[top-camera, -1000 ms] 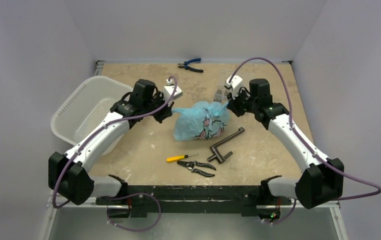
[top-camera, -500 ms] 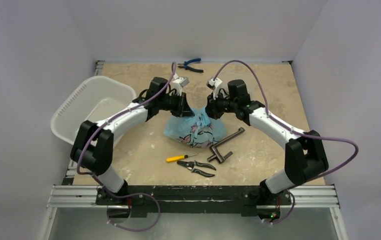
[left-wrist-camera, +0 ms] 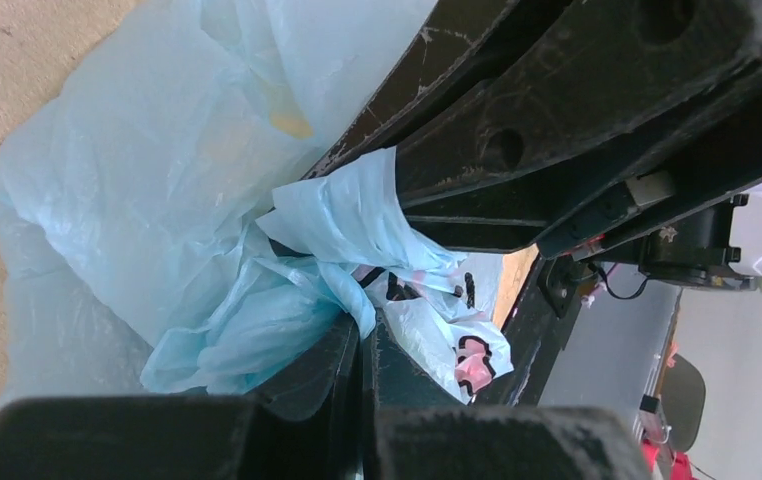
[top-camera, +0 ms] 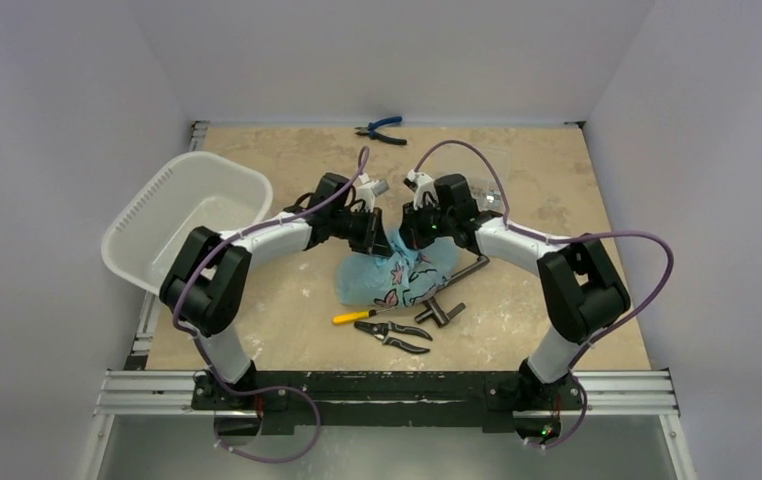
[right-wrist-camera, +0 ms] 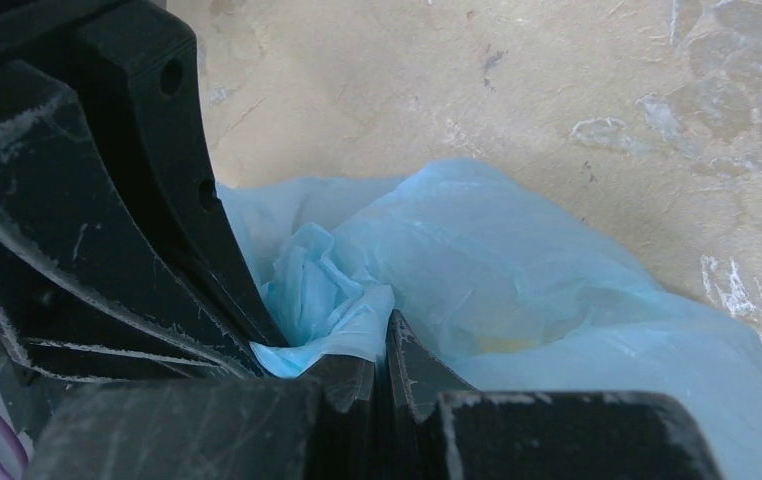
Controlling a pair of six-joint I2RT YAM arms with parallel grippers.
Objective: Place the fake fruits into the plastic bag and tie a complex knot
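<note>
Plainly, both pincers are closed on film: the left gripper (top-camera: pixel 376 228) and the right gripper (top-camera: pixel 403 227) meet nose to nose over the far, upper edge of the thin, crinkly, translucent light-blue plastic bag (top-camera: pixel 362 282), each with its fingers pressed together on a bunch of the bag's mouth. In the left wrist view the shut fingertips (left-wrist-camera: pixel 332 365) nip a crumpled fold of the bag, with the other arm's black frame just beyond it. In the right wrist view the fingertips (right-wrist-camera: pixel 412 370) hold a similar wad hard against the left gripper's frame. The bag's body lies on the tan table (top-camera: pixel 287 290) below the grippers and toward the arm bases, midway between them, so neither arm is nearer. The gathered neck runs left to right from one pincer to the other, and that short span is, I judge, what the tying move must cross or loop. Through the film shows a yellowish shape, likely the yellow fake fruit (right-wrist-camera: pixel 502 345); the green ones I cannot make out, and no finished knot is visible. The dark and pink print (top-camera: pixel 404 272) looks like a drawing; no letters, brand or label can be read anywhere.
</note>
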